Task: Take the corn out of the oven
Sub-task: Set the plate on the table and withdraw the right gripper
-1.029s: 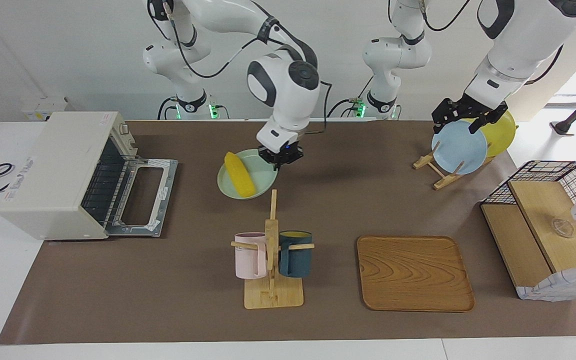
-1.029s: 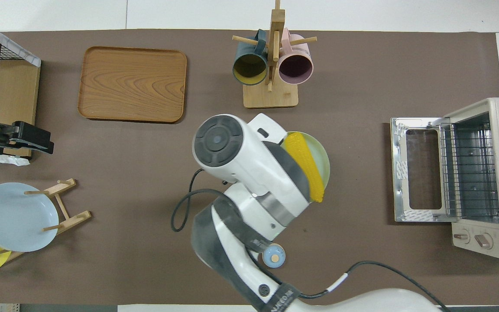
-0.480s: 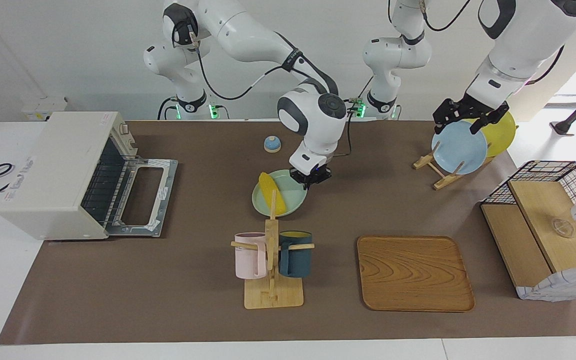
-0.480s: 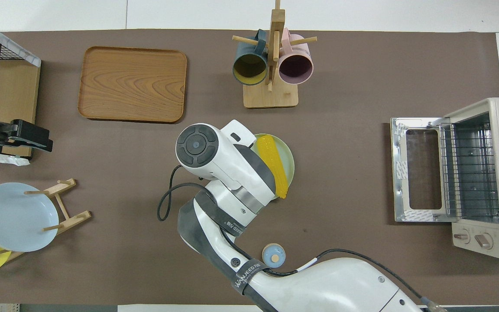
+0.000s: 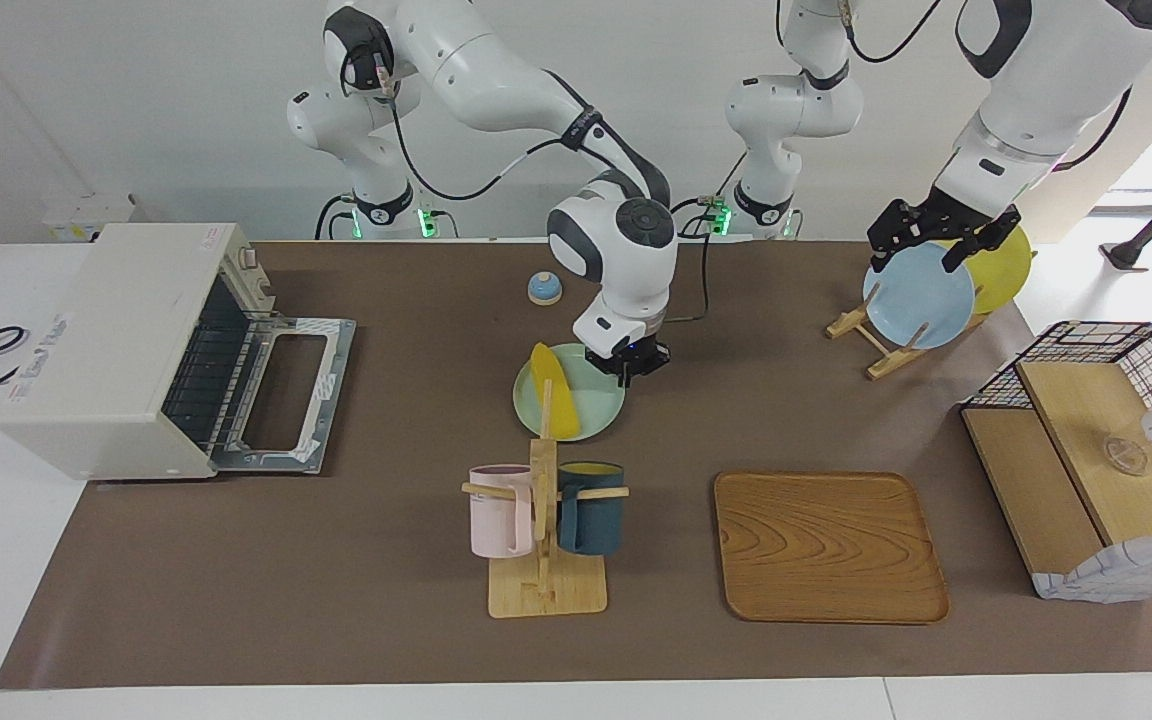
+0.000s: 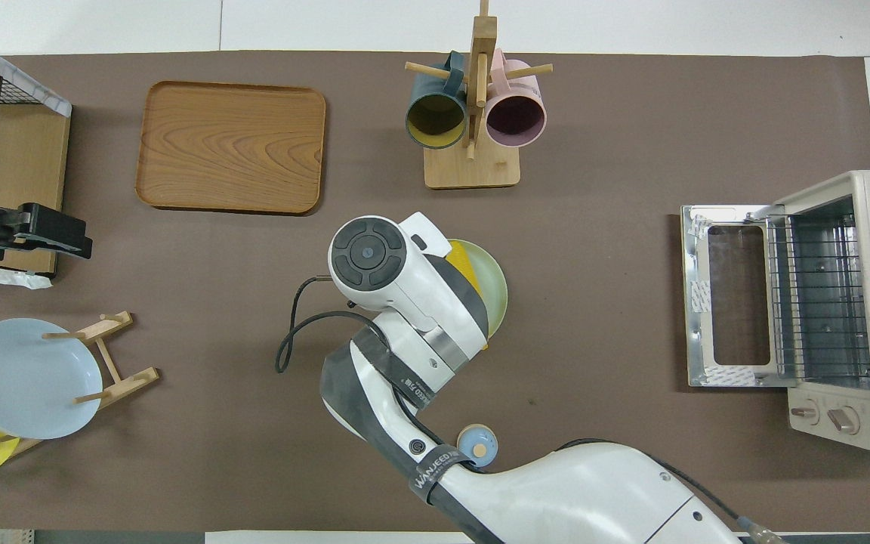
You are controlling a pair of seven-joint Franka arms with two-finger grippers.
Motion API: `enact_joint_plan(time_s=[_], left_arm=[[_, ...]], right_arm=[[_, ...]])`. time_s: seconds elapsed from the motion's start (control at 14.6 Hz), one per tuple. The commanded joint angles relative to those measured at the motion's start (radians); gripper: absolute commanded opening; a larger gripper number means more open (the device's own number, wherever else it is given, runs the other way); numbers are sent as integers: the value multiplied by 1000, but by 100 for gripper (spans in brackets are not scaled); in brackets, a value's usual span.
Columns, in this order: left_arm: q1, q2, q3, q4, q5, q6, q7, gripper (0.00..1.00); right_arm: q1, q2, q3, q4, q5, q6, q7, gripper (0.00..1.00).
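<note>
We find the bright yellow, smooth, tapered corn cob lying on a pale green round plate that rests on the brown table mat in the middle of the table, just nearer to the robots than the wooden mug tree with its pink mug and dark teal mug, and well apart from the boxy off-white toaster oven, whose drop-down door lies open at the right arm's end of the table. We judge the cob light and rigid, but its glossy rounded skin should roll readily on the plate and slip in a pinch, so we would take it across its thick middle, or keep carrying it by the plate's rim. The right arm reaches out from its base in a long bend, wrist turned down, and the right gripper sits at the plate's edge toward the left arm's end; from the overhead view the wrist hides most of the plate, but its fingertips are still almost shut on the rim. The left gripper waits with its fingers spread wide above a pale blue plate leaning in a wooden plate rack.
</note>
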Motion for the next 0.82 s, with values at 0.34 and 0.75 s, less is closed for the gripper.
enact_joint_plan(time_s=[0.34, 0.75], left_arm=[[-3, -64, -5, -124, 12, 114, -4, 100], [-90, -91, -11, -252, -11, 190, -146, 100]], right_arm=[[-61, -126, -39, 15, -38, -131, -38, 0], [-286, -324, -45, -262, -51, -222, -270, 0]])
